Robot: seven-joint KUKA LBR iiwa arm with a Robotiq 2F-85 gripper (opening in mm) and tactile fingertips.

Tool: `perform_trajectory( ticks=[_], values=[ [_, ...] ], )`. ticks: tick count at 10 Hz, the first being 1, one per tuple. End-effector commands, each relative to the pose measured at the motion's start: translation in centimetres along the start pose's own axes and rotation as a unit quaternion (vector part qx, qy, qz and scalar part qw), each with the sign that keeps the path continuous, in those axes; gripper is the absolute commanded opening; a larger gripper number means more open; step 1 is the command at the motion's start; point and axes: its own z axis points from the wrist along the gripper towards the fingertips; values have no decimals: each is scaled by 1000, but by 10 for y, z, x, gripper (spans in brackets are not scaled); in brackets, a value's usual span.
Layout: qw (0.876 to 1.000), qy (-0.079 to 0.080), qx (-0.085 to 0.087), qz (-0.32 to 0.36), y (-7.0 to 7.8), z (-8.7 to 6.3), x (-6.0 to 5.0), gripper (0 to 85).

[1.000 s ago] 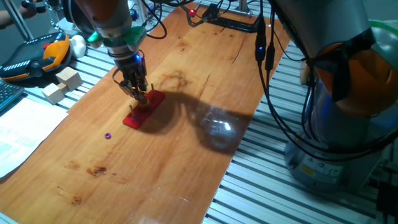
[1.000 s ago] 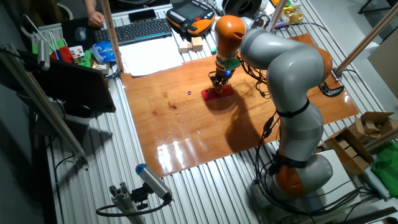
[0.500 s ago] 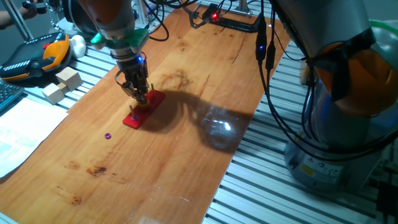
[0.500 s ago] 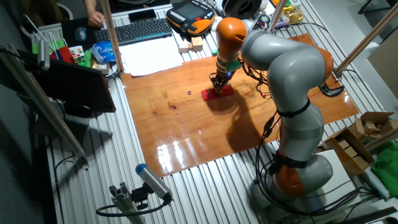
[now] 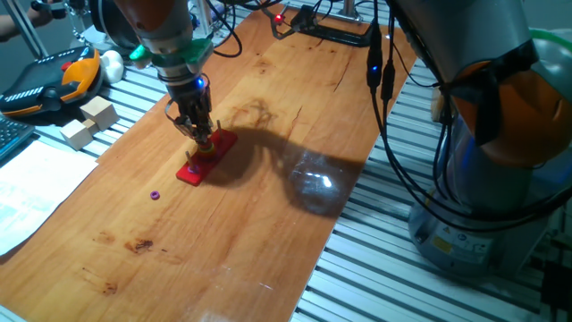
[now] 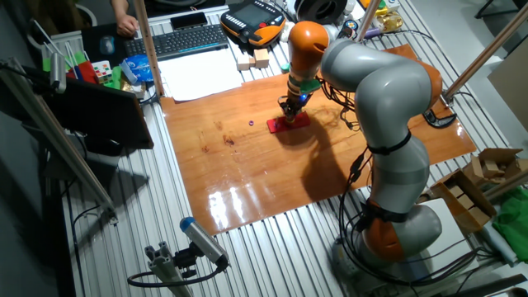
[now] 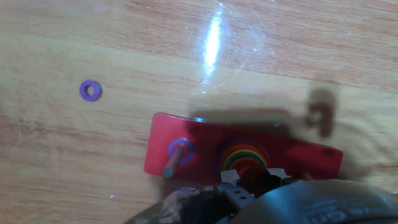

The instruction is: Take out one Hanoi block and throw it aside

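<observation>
On the wooden table (image 5: pixel 295 116) the landmark is the red base (image 5: pixel 206 157) of the Hanoi set, a flat red board lying near the middle of the boards; to its left, well apart from it and alone on the bare wood, lies a small purple ring (image 5: pixel 155 194), which in the hand view (image 7: pixel 91 90) sits up and to the left of the base's left end; on the base itself, nearest that left end, stands a thin peg (image 7: pixel 171 160) with a second purple ring (image 7: pixel 181 149) around its foot; to the right of that peg, about the middle of the base, sits the stack of Hanoi blocks (image 7: pixel 244 156), seen from above as nested rings of green, yellow, orange and red, the smallest on top; the gripper (image 5: pixel 202 140) comes down from above onto this stack, its dark fingers (image 7: pixel 239 190) crowding the lower edge of the hand view just at the stack's near side; from the fixed views the fingertips sit close together at the top of the stack, but whether they are clamped on a block or merely set about it cannot be told, since the tips hide the contact; farther right of the base the wood shows only the arm's shadow and a bright glare patch; off the table, beyond the base's left side, lie two pale wooden blocks (image 5: pixel 89 122) on the slatted metal surface, with an orange-and-black pendant (image 5: pixel 54 79) next to them.
</observation>
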Motion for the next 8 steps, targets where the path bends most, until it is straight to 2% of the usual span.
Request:
perform_trajectory(
  ticks=[1,5,8],
  values=[
    [1000,5,1,1,0,-6,-1,270],
    [1000,14,7,8,4,-28,-2,270],
    [1000,18,-1,23,17,-37,-5,253]
  ],
)
